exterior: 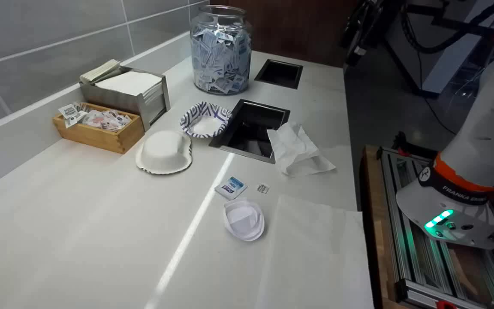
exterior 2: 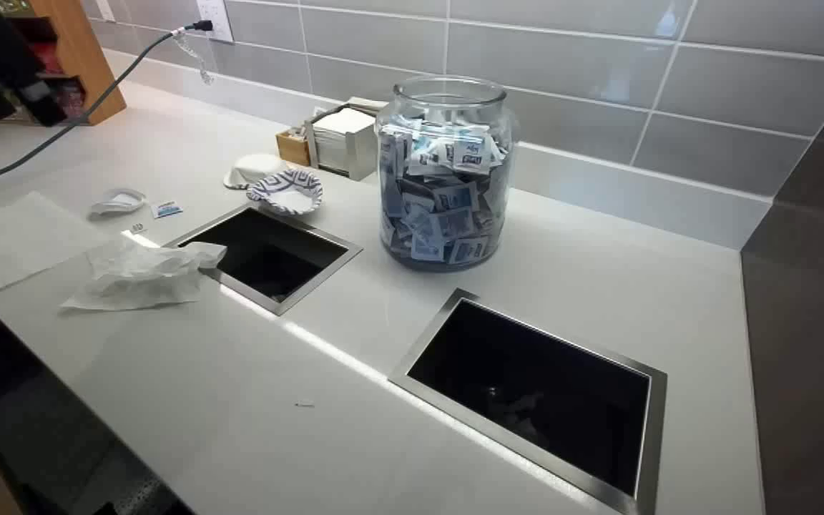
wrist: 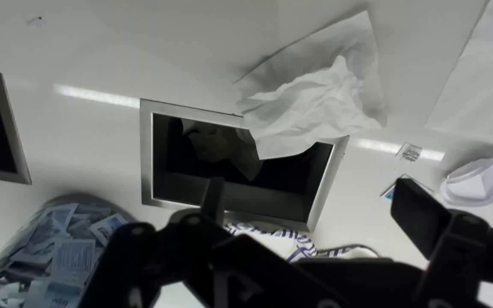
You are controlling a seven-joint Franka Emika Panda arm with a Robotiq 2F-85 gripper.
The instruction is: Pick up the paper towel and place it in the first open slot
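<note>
While the end effector (wrist: 309,190) gapes wide, empty, the paper towel (wrist: 315,105) lies apart.

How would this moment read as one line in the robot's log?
gripper: open, empty | crumpled paper towel: on counter, partly overhanging slot | placement: not done

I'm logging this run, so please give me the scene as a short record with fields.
Paper towel: crumpled, partly over one slot, not yet inside
Tool: open, holding nothing
Other slot: on the far side of the jar from the towel
Jar contents: packets
Patterned bowl: beside the towel's slot
White bowl: upside down
</note>
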